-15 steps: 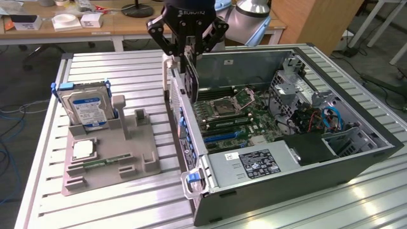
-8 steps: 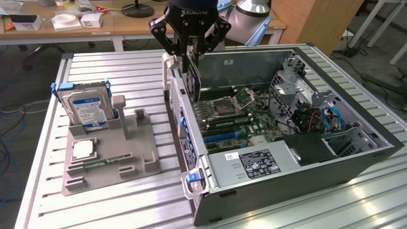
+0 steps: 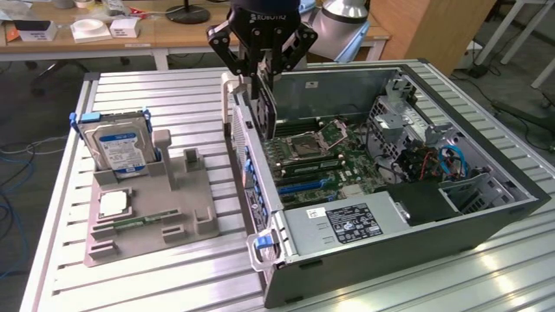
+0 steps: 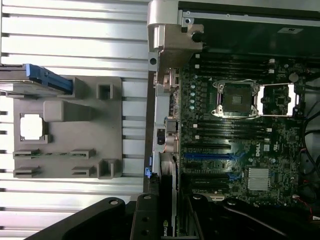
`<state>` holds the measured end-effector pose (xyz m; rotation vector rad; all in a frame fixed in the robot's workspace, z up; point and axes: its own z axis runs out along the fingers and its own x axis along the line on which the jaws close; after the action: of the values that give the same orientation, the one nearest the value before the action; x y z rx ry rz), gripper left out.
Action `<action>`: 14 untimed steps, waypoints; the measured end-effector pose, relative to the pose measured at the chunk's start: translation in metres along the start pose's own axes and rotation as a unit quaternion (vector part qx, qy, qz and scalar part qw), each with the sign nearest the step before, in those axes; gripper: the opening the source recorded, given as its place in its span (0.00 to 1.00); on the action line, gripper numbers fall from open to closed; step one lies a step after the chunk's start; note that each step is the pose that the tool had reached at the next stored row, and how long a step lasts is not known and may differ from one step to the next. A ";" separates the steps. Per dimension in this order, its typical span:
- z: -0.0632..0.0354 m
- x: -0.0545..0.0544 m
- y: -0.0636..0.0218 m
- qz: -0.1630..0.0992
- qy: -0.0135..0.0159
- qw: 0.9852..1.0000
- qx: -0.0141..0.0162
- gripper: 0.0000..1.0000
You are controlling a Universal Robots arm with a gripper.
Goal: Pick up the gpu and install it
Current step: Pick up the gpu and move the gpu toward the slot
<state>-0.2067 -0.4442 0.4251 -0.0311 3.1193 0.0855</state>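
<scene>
My gripper hangs over the exterior view's left side of the open computer case and is shut on the gpu. The gpu is a thin dark card held on edge, hanging down just inside the case wall, with its lower end above the motherboard. In the wrist view the gpu appears edge-on between my black fingers, my gripper lying along the case's rear wall. A long blue slot lies on the motherboard beside the card's line, also visible as the blue slot.
A grey holder on the slatted table carries a blue-labelled hard drive, a silver processor chip and a green memory stick. In the case sit a processor socket, a power supply and drive cages.
</scene>
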 end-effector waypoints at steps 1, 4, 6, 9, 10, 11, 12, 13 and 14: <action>0.0000 -0.001 0.0000 0.000 0.000 1.000 0.000 0.26; 0.0001 -0.002 0.0000 0.000 0.000 1.000 0.000 0.26; 0.0001 -0.003 -0.0001 0.000 0.000 1.000 0.000 0.26; 0.0001 -0.006 -0.0001 0.000 0.000 1.000 0.000 0.26; 0.0002 -0.006 -0.0001 0.000 0.000 1.000 0.000 0.26; 0.0002 -0.007 -0.0001 0.000 0.000 1.000 0.000 0.26; 0.0002 -0.008 -0.0001 0.000 0.000 1.000 0.000 0.26; 0.0002 -0.008 -0.0002 0.000 0.000 1.000 0.000 0.26; 0.0002 -0.009 -0.0002 0.000 0.000 1.000 0.000 0.26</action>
<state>-0.1979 -0.4442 0.4251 -0.0311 3.1193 0.0855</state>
